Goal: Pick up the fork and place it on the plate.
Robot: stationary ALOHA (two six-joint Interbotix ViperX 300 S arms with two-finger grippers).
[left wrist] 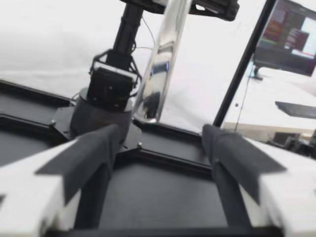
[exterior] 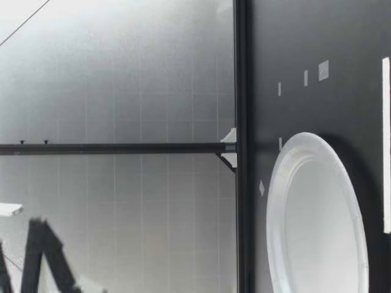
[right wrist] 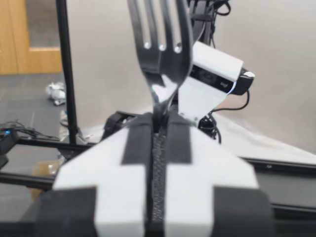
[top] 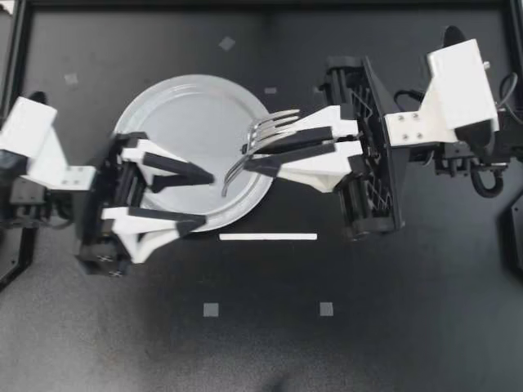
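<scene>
The fork (top: 265, 126), polished metal with four tines, is clamped at its neck in the closed jaws of the right gripper (top: 249, 155), over the side of the round white plate (top: 188, 114) nearer the bench's right edge. The right wrist and top views show the slotted tines (right wrist: 160, 44); the left wrist and top views show the glossy handle (left wrist: 160, 69). The left gripper (top: 204, 198) has its jaws apart and empty over the plate's rim. The bench (top: 392, 327) is dark and matte.

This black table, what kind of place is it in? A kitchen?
Probably a robot lab, not a kitchen. The table is marked with tape squares, a lit computer monitor stands nearby, and my right hand holds the fork over the plate's edge.
</scene>
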